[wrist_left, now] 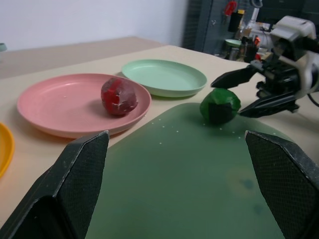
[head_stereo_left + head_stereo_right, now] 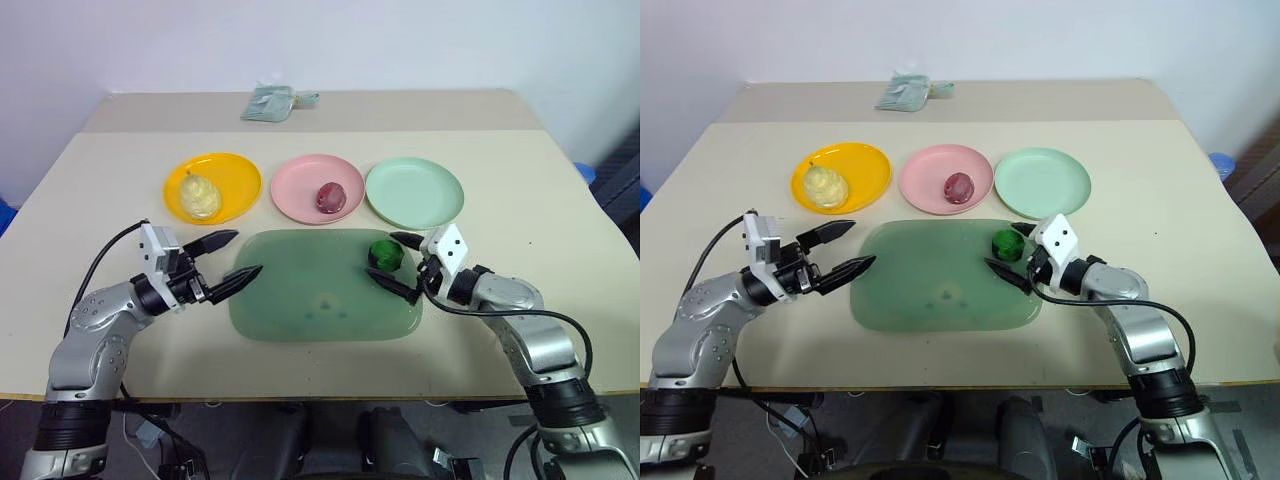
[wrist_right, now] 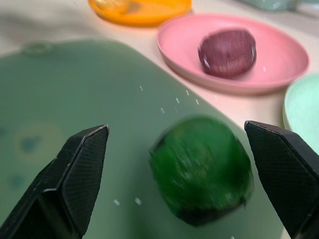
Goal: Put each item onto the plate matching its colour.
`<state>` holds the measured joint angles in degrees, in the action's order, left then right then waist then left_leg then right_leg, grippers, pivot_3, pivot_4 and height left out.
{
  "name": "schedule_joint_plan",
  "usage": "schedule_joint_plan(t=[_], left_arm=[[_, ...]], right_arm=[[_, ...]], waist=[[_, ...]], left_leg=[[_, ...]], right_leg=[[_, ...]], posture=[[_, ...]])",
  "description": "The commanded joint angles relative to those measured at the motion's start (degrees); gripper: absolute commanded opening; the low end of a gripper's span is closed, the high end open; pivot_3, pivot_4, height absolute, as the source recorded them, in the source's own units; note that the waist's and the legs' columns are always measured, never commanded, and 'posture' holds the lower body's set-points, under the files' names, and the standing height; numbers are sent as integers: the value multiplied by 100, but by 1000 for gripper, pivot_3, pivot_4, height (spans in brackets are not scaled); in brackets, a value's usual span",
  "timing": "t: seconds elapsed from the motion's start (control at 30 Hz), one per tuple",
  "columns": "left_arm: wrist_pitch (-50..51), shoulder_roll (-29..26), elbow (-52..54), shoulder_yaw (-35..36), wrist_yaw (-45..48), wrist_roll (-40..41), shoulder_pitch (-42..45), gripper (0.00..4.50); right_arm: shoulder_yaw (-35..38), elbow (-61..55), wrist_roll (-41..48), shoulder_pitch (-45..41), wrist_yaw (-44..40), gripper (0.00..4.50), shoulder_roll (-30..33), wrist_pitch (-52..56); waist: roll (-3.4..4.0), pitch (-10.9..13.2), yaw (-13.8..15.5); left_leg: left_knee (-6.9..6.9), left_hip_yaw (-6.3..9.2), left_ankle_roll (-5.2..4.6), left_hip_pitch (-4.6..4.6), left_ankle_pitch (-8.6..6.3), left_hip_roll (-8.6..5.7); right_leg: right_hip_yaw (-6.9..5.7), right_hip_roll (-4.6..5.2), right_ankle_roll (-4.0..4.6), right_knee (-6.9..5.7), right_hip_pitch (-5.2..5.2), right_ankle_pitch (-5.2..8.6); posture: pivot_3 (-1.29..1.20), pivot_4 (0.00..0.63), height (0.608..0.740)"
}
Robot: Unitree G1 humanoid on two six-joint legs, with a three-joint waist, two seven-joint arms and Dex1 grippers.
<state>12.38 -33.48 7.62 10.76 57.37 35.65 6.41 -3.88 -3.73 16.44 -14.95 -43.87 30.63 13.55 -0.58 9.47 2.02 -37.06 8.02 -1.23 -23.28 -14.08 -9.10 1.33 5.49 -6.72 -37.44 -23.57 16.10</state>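
A dark green ball (image 2: 386, 253) rests on the far right corner of the translucent green board (image 2: 300, 300). My right gripper (image 2: 402, 264) stands open around it, one finger on each side, neither touching. The maroon ball (image 2: 330, 196) lies on the pink plate (image 2: 300, 180). On the orange-yellow plate (image 2: 235, 175) sits the pale yellow pear (image 2: 199, 196). The mint green plate (image 2: 415, 192) holds nothing. My left gripper (image 2: 232, 261) is open and empty at the board's left edge, pointing across it.
A crumpled grey-green cloth (image 2: 272, 102) lies at the table's far edge. The three plates stand in a row just beyond the board. Bare tabletop lies to the left and right of the board.
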Motion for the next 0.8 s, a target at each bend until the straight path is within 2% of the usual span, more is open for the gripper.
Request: schedule_joint_plan(t=[0.03,0.17,0.27,0.37,0.4,0.53,0.63,0.8], left_arm=[[-51,50,371,93,-51,59,-184,4456],[-106,141,533,99,-182,-1,-344,4456],[-122,186,580,145,-303,-4,-402,4500],[-133,170,605,163,-327,-8,-464,4500],[-141,165,608,177,-325,-6,-488,4500],[-163,182,641,232,-383,17,-538,4500],[-146,205,710,230,-439,20,-562,4500],[-46,288,845,190,-641,29,-570,4500]], right_arm=[[-12,287,-99,-227,-96,4500,-115,-287],[-22,688,-181,-446,-159,4500,-219,-418],[29,875,-226,-605,-166,3660,-286,-483],[74,969,-290,-700,-106,2194,-347,-596],[75,1013,-316,-729,-106,1870,-361,-676],[182,1192,-278,-964,-43,1870,-453,-830],[423,1534,-147,-1488,136,1870,-610,-904],[648,3313,-520,-2787,731,1870,-730,-1563]], waist=[[1,0,-9],[2,1,-12],[2,1,0],[2,1,3],[2,1,3],[2,1,-9],[5,3,-32],[6,4,-126]], left_leg=[[1,0,0,0,0,0],[3,0,1,0,1,1],[2,0,1,0,0,1],[1,0,1,0,0,0],[1,0,1,0,0,0],[2,0,1,0,0,1],[2,0,2,0,1,1],[4,0,3,0,2,0]], right_leg=[[0,0,0,0,0,0],[1,-2,0,-1,-2,0],[1,-1,0,0,-1,0],[1,-1,0,0,-1,0],[1,-1,0,0,-1,0],[1,-1,0,0,-3,0],[1,-2,1,-1,-4,0],[0,-2,1,-1,-3,-1]], posture=[[0,150,740],[0,150,740],[0,150,740],[0,150,740],[0,150,740],[0,150,740],[0,150,740],[0,150,740]])
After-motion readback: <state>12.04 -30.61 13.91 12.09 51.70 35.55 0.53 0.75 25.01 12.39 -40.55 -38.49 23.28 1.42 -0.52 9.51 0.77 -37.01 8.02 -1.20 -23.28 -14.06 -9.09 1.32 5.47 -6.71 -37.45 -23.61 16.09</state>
